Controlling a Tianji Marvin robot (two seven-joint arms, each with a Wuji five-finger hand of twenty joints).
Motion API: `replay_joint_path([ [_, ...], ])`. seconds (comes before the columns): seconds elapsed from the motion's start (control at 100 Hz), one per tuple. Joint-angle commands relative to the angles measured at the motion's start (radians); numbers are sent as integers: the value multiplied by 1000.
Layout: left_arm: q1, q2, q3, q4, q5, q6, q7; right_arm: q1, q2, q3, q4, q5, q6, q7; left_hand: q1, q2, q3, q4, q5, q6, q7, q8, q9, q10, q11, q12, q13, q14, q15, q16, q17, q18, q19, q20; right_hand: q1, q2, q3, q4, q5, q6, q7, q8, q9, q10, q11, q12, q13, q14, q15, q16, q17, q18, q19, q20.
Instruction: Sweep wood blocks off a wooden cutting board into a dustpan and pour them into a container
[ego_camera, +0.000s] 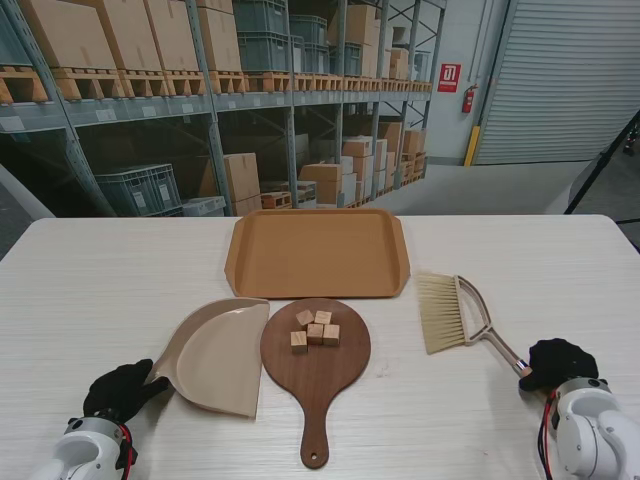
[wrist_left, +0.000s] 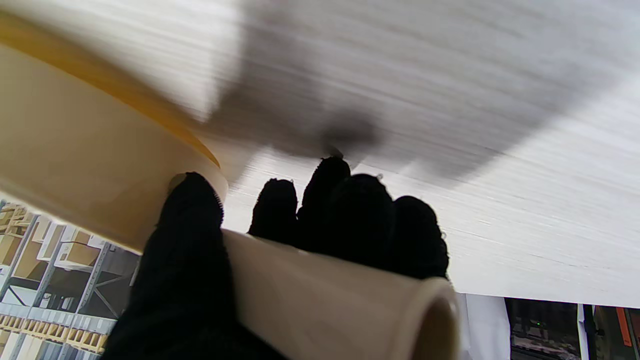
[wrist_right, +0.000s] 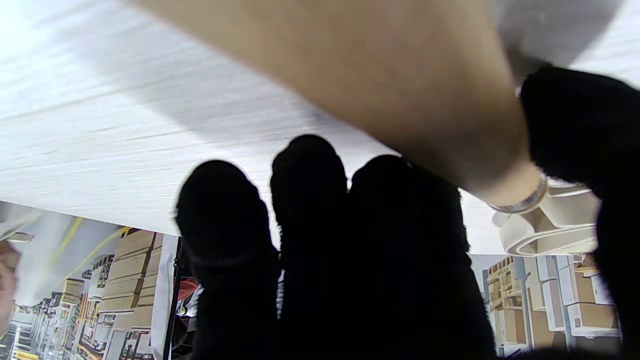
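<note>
Several small wood blocks (ego_camera: 315, 331) lie clustered on the round dark wooden cutting board (ego_camera: 316, 372) at the table's middle. A beige dustpan (ego_camera: 215, 355) lies just left of the board, its mouth toward it. My left hand (ego_camera: 122, 390), in a black glove, is wrapped around the dustpan's handle (wrist_left: 320, 295). A hand brush (ego_camera: 455, 313) with pale bristles lies right of the board. My right hand (ego_camera: 560, 364) is closed over the end of the brush handle (wrist_right: 400, 85). The orange tray (ego_camera: 318, 253) sits farther from me, behind the board.
The white table (ego_camera: 90, 290) ends at a far edge, beyond which stand warehouse shelves with boxes and crates. The cutting board's handle (ego_camera: 314, 440) points toward me between my two arms.
</note>
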Motion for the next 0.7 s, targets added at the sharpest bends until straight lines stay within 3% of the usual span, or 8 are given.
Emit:
replay_joint_path([
  [0.0, 11, -5, 3, 13, -1, 3, -23, -3, 3, -6, 8, -10, -14, 19, 91, 146, 115, 5, 120, -24, 35, -19, 86, -348, 1440, -28, 83, -274, -7, -7, 7, -31, 70, 26, 525, 138, 600, 61, 240, -265, 248, 123, 73, -71, 13, 20, 51, -10, 21, 5, 35, 63, 80, -21],
  [0.06, 11, -4, 3, 13, -1, 3, -24, 3, 7, -7, 22, -24, -42, 19, 90, 146, 114, 5, 120, -24, 35, -19, 86, -348, 1440, -29, 83, -274, -7, -7, 7, -31, 70, 26, 514, 158, 600, 28, 224, -266, 224, 116, 55, -70, -8, 17, 51, -11, -25, -7, 15, 53, 60, -22],
  [0.18, 11, -4, 3, 13, -1, 2, -26, 21, 18, -12, 55, -67, -107, 20, 90, 146, 115, 5, 120, -25, 35, -20, 86, -348, 1440, -29, 83, -274, -7, -8, 7, -31, 70, 26, 531, 140, 600, -128, 182, -264, 174, 81, 8, -67, -52, -6, 51, -10, -150, -14, -41, 42, 6, -13],
  [0.33, 11, -4, 2, 13, -1, 2, -27, 35, 27, -24, 80, -97, -133, 30, 90, 146, 115, 5, 121, -25, 34, -20, 86, -348, 1440, -29, 83, -274, -7, -8, 7, -32, 71, 26, 505, 115, 600, -245, 131, -241, 99, 13, -49, -49, -124, -72, -1, 10, -258, -28, -121, 48, -63, -33],
  [0.41, 11, -4, 2, 12, -1, 3, -27, 35, 29, -24, 81, -99, -138, 42, 90, 146, 115, 5, 120, -25, 34, -20, 86, -348, 1440, -29, 83, -274, -7, -8, 7, -32, 71, 25, 469, 114, 600, -269, 103, -218, 50, -33, -76, -31, -173, -111, -25, 21, -319, -38, -160, 50, -100, -38],
  [0.55, 11, -4, 1, 12, -2, 4, -28, 25, 32, -12, 66, -103, -150, 77, 89, 146, 115, 5, 120, -27, 34, -21, 86, -348, 1440, -29, 83, -274, -7, -8, 7, -31, 70, 25, 445, 40, 600, -312, 63, -199, 4, -71, -117, -18, -221, -140, -60, 25, -389, -43, -210, 41, -155, -36],
  [0.64, 11, -4, 1, 12, -2, 4, -28, 18, 35, 0, 55, -106, -165, 101, 89, 146, 115, 5, 121, -26, 33, -21, 86, -348, 1440, -29, 83, -274, -7, -8, 7, -31, 70, 25, 418, -40, 600, -345, 17, -186, -38, -102, -159, -9, -270, -156, -93, 22, -459, -36, -246, 20, -220, -2],
  [0.69, 11, -4, 2, 13, -2, 4, -29, 12, 37, 9, 46, -111, -176, 123, 90, 145, 115, 5, 121, -26, 33, -22, 86, -348, 1440, -29, 83, -274, -7, -8, 7, -31, 70, 25, 384, -83, 600, -381, -19, -186, -68, -149, -190, 1, -312, -160, -117, 22, -512, -23, -267, -4, -278, 81],
])
